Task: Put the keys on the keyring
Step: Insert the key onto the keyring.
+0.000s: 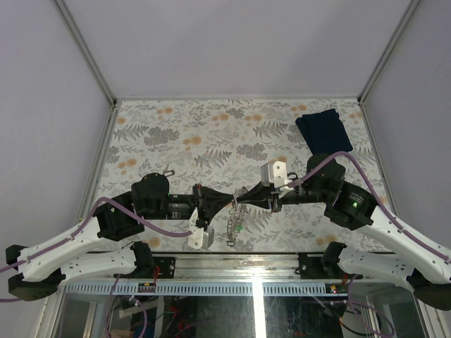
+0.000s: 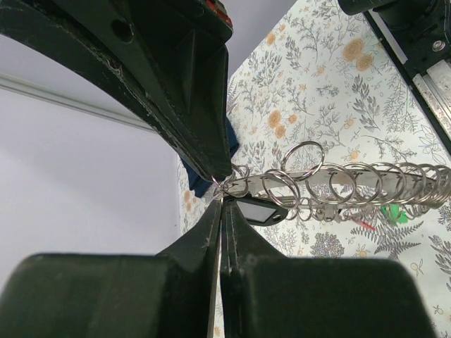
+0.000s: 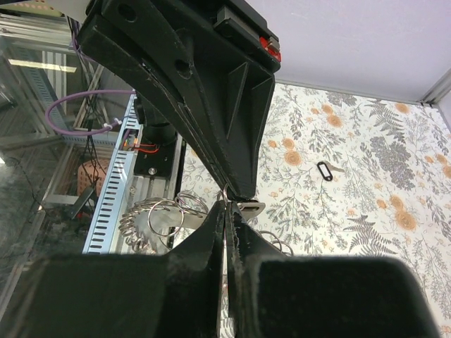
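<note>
Silvery linked rings form the keyring (image 1: 237, 215), sagging at mid-frame in the top view. The left end effector (image 1: 227, 202) and right end effector (image 1: 244, 201) are both clamped shut on it. It looks light, floppy and slippery, so one stiff ring is best pinched flat. A key (image 1: 168, 172) lies well apart, left of centre on the bench (image 1: 211, 127). Open room lies in the upper frame, and the front rail (image 1: 232, 259) is near below.

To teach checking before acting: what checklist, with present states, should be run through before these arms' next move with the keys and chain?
1. The left claw is shut on the chain: ok.
2. The right claw is shut: ok. What it pinches: a ring of the chain.
3. A loose key lies in view on the table: ok.
4. A key is already threaded on the chain: cannot tell.
5. The blue cloth lies away from both claws: ok.
</note>
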`<state>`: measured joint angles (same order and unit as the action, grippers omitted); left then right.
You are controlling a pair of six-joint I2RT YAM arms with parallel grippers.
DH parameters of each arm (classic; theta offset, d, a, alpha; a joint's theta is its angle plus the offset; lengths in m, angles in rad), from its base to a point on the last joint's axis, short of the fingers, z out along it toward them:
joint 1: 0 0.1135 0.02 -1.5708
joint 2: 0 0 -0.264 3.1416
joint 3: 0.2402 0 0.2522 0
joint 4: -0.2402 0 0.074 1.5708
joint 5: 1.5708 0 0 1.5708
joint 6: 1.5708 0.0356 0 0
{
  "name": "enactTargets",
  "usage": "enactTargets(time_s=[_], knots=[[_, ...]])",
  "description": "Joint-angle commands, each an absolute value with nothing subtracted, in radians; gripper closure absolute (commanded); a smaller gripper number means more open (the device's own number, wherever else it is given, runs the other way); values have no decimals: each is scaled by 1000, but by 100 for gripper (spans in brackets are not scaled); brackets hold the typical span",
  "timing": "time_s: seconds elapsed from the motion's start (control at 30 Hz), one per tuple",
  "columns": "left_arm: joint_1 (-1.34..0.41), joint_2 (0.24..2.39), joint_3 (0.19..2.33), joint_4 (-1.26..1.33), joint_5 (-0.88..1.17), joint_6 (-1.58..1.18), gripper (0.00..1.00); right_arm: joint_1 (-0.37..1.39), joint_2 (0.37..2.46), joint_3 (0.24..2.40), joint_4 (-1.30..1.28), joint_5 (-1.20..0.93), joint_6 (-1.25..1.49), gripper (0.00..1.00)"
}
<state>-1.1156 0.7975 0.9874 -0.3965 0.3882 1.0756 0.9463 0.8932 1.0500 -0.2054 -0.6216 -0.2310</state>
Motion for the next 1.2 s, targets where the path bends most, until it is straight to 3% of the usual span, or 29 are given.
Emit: enactTargets(time_s=[0.0,1.17], knots=[[-1119,792,1009,-356,413,1090,100,942,898,1108,-160,-587,-223,100],[-1118,802,1012,-386,417,1085,100,942,868,1097,-109,-602,-213,100]])
